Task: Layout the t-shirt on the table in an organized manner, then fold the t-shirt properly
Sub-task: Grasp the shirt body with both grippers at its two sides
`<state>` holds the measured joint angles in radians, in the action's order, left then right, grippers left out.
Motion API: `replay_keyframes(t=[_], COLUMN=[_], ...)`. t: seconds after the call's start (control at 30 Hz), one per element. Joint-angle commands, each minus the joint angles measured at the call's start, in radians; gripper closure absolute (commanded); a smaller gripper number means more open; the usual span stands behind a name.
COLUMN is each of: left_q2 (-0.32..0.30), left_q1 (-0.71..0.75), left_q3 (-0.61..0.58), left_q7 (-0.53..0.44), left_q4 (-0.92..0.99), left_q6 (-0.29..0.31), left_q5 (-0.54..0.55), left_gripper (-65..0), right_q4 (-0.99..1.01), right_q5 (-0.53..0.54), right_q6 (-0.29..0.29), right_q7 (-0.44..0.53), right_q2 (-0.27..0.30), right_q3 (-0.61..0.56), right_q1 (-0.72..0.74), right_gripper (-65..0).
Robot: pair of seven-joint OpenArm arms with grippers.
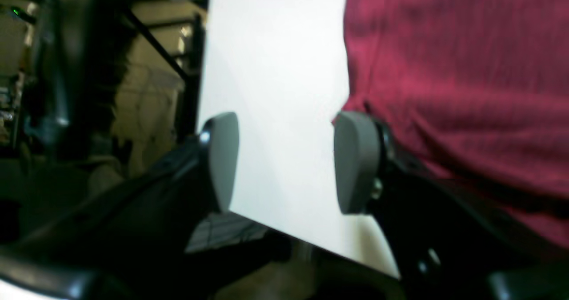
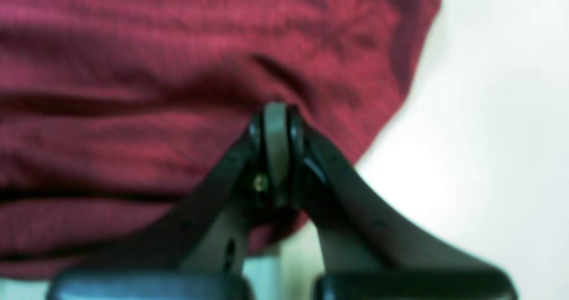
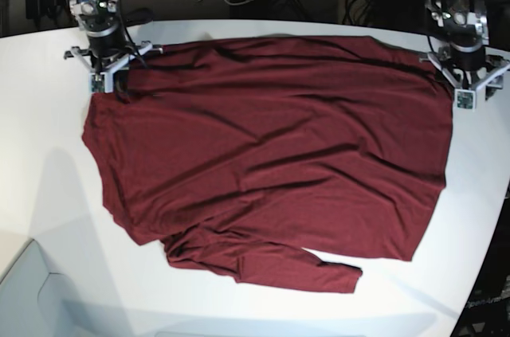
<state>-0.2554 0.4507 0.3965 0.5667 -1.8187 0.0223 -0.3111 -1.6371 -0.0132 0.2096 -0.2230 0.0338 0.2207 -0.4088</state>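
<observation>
Two grippers are at the far corners of the t-shirt [image 3: 271, 154], which lies spread across the centre of the table [image 3: 48, 193], creased, with one sleeve bunched at lower centre of the base view. The right gripper [image 2: 276, 113], upper left in the base view, has its pads pressed together on nothing, above the maroon cloth. The left gripper [image 1: 284, 162], upper right in the base view, stands spread over bare table just beside the shirt's edge, holding nothing.

Risk, as judged: a one-sided pull would skew the garment and deepen the creases. The left gripper sits near the table edge; a closing attempt here could miss the hem entirely.
</observation>
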Motion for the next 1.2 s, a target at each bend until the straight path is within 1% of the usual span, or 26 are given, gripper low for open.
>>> replay_keyframes(t=[0.0,0.17,0.23,0.33,0.43,0.53,0.63,0.77,0.87,0.97,1.07,1.17], left_q2=[-0.009,-0.003,0.021,0.058,0.127,0.186,0.233,0.281,0.278,0.268,0.273,0.276], left_q1=[-0.010,-0.103,-0.140,-0.235,-0.323,-0.362,-0.370,-0.329,-0.286,-0.237,-0.211,-0.195], left_q3=[0.005,-0.001,0.000,-0.003,-0.035,-0.069,-0.094,-0.106,-0.106,-0.101,-0.047,0.000], left_q7=[-0.014,-0.012,-0.012,-0.012,-0.012,-0.012,-0.012,-0.012,-0.012,-0.014,-0.018,-0.015], left_q4=[-0.023,-0.031,-0.026,-0.006,0.027,0.037,0.038,0.024,0.024,0.024,0.024,0.021], left_q6=[-0.015,-0.015,-0.015,-0.015,-0.015,-0.015,-0.015,-0.015,-0.015,-0.015,-0.015,-0.015], left_q5=[-0.009,-0.009,-0.009,-0.007,-0.007,-0.007,-0.007,-0.015,-0.010,-0.009,-0.009,-0.007], left_gripper=[-33.1,-33.1,-33.1,-33.1,-33.1,-33.1,-33.1,-33.1,-33.1,-33.1,-33.1,-33.1], right_q4=[-0.044,-0.101,-0.108,-0.091,-0.008,0.084,0.214,0.479,0.677,0.865,1.053,1.216], right_q5=[0.008,0.008,0.008,0.008,0.008,0.008,0.008,0.008,0.008,0.008,0.008,0.006], right_q6=[-0.009,-0.009,-0.009,-0.009,-0.009,-0.009,-0.009,-0.008,-0.008,-0.008,-0.008,-0.008], right_q7=[0.035,0.037,0.038,0.032,0.032,0.020,-0.016,-0.016,-0.008,-0.002,0.073,0.196], right_q2=[0.004,0.007,0.010,0.010,0.022,0.039,0.076,0.107,0.117,0.142,0.156,0.174], right_q3=[0.003,0.003,0.003,0.003,-0.008,-0.036,-0.076,-0.122,-0.122,-0.122,-0.122,-0.122], right_q1=[0.004,0.000,0.011,0.092,0.213,0.336,0.474,0.666,0.787,0.893,0.973,1.020], right_gripper=[0.0,0.0,0.0,0.0,0.0,0.0,0.0,0.0,0.0,0.0,0.0,0.0])
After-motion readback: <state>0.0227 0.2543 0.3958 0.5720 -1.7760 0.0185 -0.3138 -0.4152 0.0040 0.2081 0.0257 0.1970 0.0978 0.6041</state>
